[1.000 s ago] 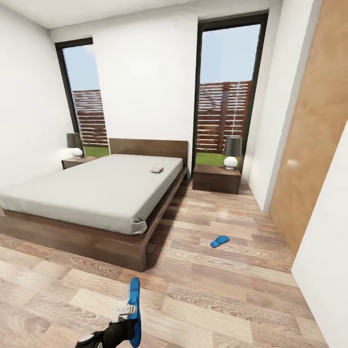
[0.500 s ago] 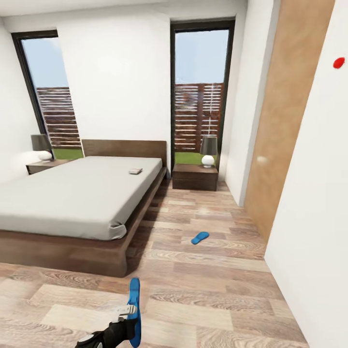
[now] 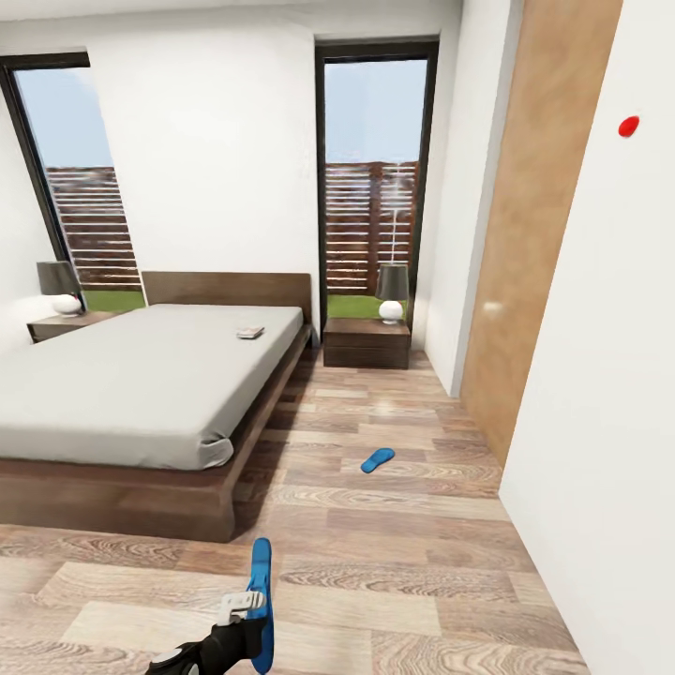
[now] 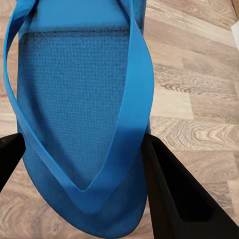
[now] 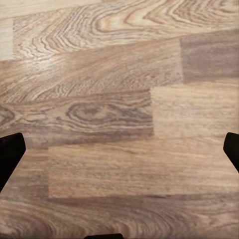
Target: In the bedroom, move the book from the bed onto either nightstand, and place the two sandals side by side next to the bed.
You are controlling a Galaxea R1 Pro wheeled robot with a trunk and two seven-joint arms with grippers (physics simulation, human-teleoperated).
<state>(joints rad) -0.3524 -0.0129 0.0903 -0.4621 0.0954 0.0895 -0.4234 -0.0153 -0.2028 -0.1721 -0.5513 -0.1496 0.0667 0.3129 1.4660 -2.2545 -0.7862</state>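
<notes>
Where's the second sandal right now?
In the head view, the loose sandal lies flat on the wood floor, right of the bed, nearer than the right nightstand.

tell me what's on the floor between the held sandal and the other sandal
Nothing: in the head view, bare wood-plank floor separates the sandal in the left gripper from the other sandal.

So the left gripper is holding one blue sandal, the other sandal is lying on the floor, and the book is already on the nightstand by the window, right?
Not quite. The book is on the bed, near the headboard, as the head view shows; the nightstand holds only a lamp. The rest stands: the left gripper holds one sandal, and the other sandal lies on the floor.
</notes>
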